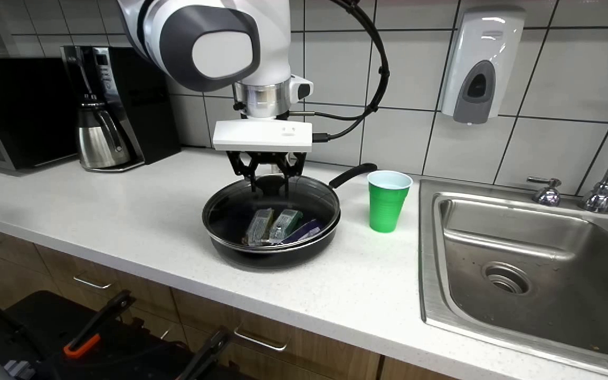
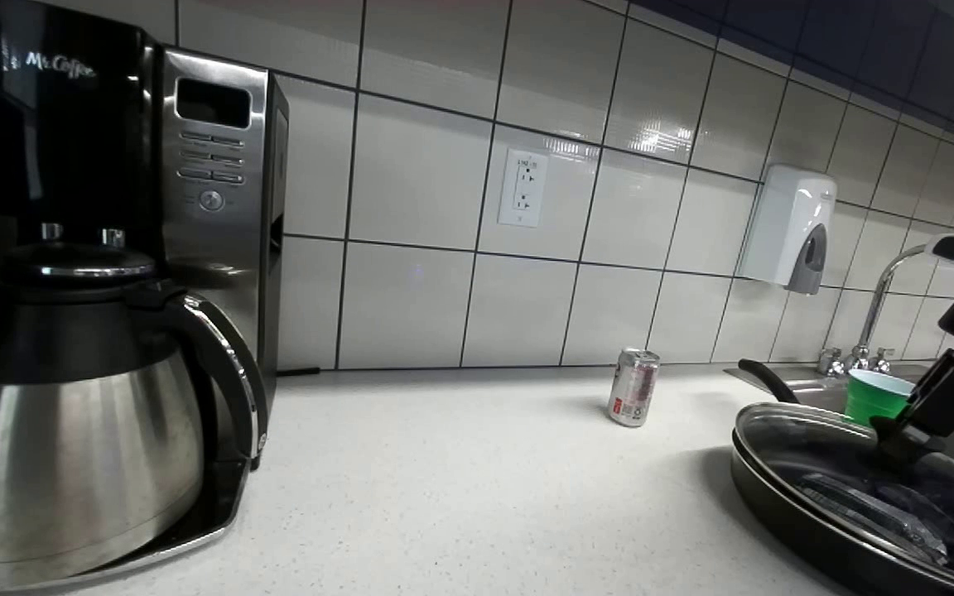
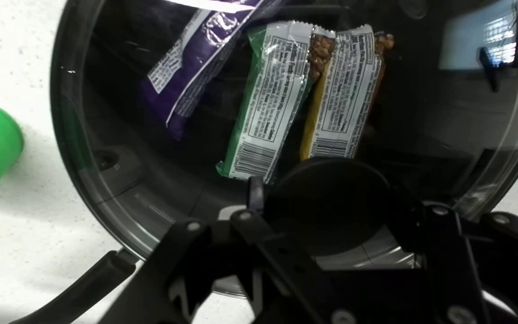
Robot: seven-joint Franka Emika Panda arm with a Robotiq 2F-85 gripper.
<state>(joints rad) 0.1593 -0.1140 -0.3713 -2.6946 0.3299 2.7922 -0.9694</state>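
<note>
Gripper point(image 1: 269, 189) straddles the knob point(image 3: 326, 202), can't tell if it's really pinching, and with the lid point(image 1: 306, 198) looking kinda off-center on the pan point(image 1: 283, 259), a weak hold could let it slip and clip the cup point(image 1: 388, 203) near the pan.

My glossy white arm point(image 1: 269, 37) wears a rounded dark-grey joint cap point(image 1: 177, 50) with a white oval panel point(image 1: 222, 54), a silver metal collar point(image 1: 263, 100), a thick black cable point(image 1: 380, 50), a white boxy mount point(image 1: 263, 135) and a black jointed claw point(image 1: 269, 189) with round grey screws point(image 3: 193, 226).
</note>
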